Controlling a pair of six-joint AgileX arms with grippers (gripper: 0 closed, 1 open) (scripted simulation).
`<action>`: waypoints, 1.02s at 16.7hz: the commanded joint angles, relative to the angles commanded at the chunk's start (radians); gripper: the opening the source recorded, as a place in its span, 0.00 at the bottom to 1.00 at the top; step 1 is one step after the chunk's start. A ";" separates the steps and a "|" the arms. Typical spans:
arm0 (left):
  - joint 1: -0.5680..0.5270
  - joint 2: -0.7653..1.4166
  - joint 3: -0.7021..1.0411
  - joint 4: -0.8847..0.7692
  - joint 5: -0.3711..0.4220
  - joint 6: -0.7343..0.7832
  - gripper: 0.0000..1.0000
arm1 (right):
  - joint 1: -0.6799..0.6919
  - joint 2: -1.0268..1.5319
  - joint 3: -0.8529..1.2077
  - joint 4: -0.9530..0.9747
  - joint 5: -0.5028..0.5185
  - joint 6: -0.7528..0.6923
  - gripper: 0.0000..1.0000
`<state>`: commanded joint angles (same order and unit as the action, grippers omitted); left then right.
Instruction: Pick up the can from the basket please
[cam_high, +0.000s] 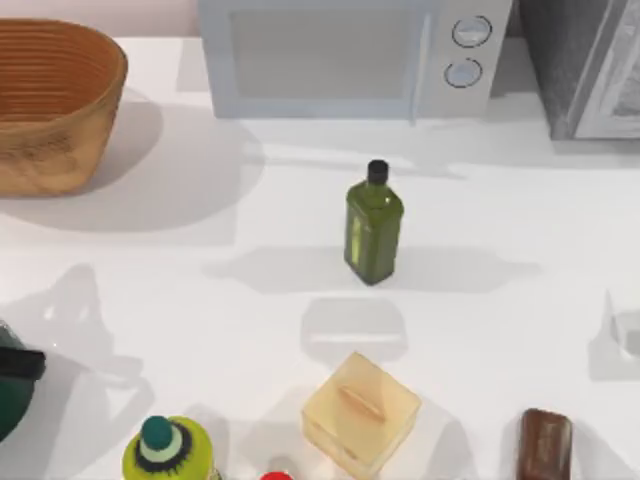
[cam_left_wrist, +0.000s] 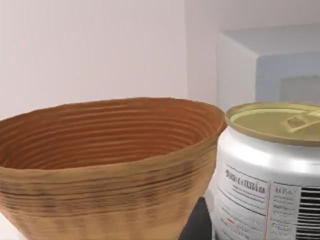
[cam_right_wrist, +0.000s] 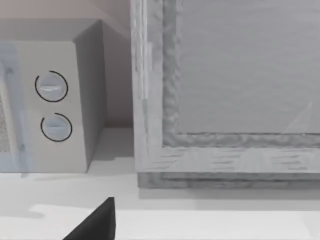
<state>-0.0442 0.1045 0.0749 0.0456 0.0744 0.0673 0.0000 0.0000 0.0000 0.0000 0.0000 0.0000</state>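
The can (cam_left_wrist: 270, 170) stood upright right before the left hand's camera, outside the basket (cam_left_wrist: 100, 165), just beside it; grip state unclear.

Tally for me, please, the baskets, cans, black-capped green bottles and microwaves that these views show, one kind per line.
Baskets: 1, the wicker basket
Cans: 1, the can, seen close up beside the basket in the left wrist view
Black-capped green bottles: 1, the green bottle
Microwaves: 1, the microwave
Total: 4
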 joint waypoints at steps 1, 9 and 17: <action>-0.021 0.050 0.032 0.022 0.038 0.030 0.00 | 0.000 0.000 0.000 0.000 0.000 0.000 1.00; -0.225 0.800 0.412 0.324 0.515 0.295 0.00 | 0.000 0.000 0.000 0.000 0.000 0.000 1.00; -0.254 1.693 0.799 0.787 1.029 0.310 0.00 | 0.000 0.000 0.000 0.000 0.000 0.000 1.00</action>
<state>-0.2983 1.7971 0.8741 0.8326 1.1038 0.3773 0.0000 0.0000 0.0000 0.0000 0.0000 0.0000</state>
